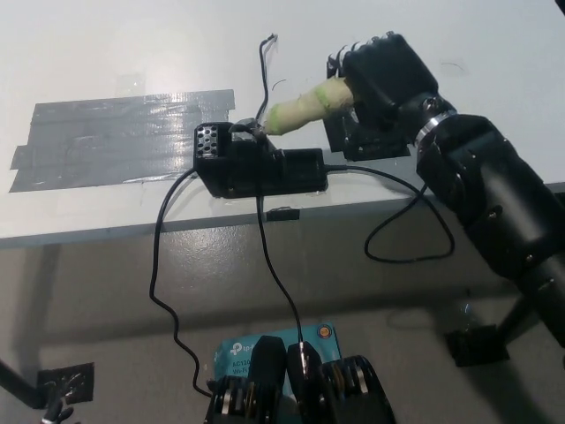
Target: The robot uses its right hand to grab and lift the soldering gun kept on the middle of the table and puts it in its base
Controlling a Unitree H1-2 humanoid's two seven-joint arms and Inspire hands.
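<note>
Right hand (381, 75), fingers wrapped around the soldering gun (305, 104), angles it tip-first to the base (256, 163) for seating; left hand's fingertips just in view.

We see a smooth, matt white table (106, 53) with shiny grey tape (115, 137). The base (256, 168) looks like matt black plastic; the gun (305, 104) has pale, rough wrapping.

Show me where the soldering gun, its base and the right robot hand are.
soldering gun (305, 106): head view, on the green-wrapped handle.
base (256, 168): head view, on the black body.
right robot hand (384, 75): head view, on the back.
</note>
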